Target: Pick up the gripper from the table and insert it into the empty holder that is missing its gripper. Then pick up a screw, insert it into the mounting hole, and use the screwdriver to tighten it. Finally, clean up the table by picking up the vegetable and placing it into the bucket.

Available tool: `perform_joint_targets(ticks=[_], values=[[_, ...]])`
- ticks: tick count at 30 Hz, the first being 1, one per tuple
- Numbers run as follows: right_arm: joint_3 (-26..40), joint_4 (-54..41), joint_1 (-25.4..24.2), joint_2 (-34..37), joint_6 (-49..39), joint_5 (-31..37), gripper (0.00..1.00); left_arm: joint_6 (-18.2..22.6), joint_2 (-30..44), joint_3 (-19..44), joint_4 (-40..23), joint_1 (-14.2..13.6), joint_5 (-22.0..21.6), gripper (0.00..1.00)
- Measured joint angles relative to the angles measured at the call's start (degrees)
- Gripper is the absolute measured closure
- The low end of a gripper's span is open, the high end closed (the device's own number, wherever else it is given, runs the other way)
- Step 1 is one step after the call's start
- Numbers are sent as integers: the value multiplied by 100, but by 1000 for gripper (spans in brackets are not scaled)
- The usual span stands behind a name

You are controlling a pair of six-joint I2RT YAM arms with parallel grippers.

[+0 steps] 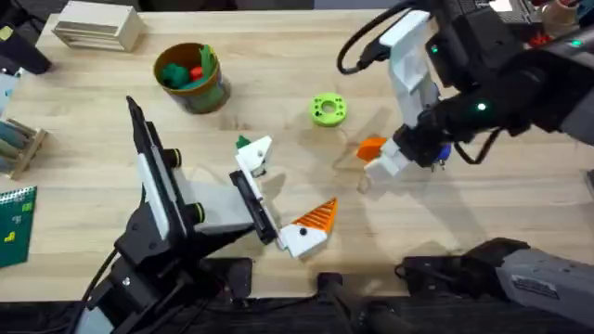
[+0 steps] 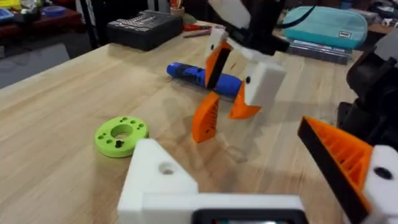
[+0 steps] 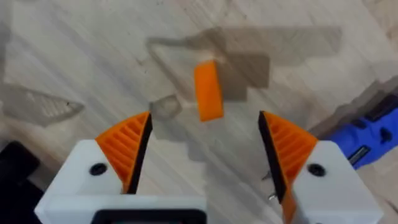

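The loose orange gripper (image 1: 370, 147) (image 3: 208, 90) (image 2: 205, 118) stands on the table. My right gripper (image 1: 382, 160) (image 3: 205, 134) (image 2: 230, 87) hovers open just over it, jaws either side, not touching. The blue screwdriver (image 2: 199, 74) (image 3: 367, 140) lies just to the right of it. My left gripper (image 1: 283, 186) (image 2: 227, 137) is open. One of its fingers is the bare white holder (image 1: 255, 155) (image 2: 165, 180); the other carries an orange wedge. A small dark green vegetable (image 1: 243, 144) lies by the holder. The bucket (image 1: 192, 76) stands at the back left. The screw lies near the screwdriver's tip.
A lime-green ring disc (image 1: 328, 109) (image 2: 121, 135) lies between the bucket and the right arm. A pale box (image 1: 97, 28) sits at the back left corner. A black case (image 2: 143, 28) and a teal pouch (image 2: 323, 25) lie beyond the screwdriver.
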Motion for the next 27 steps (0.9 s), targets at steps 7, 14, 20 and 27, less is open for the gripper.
perform_joint_targets(ticks=[7,14,20,27], values=[[0,506,4,248,-392,36,48,0,0,0,-1,0,0,14],[0,532,4,711,-1013,54,263,0,0,0,0,0,0,14],[0,553,4,805,-1184,56,394,0,0,0,0,0,0,14],[0,577,4,804,-1221,56,518,0,0,0,0,0,0,14]])
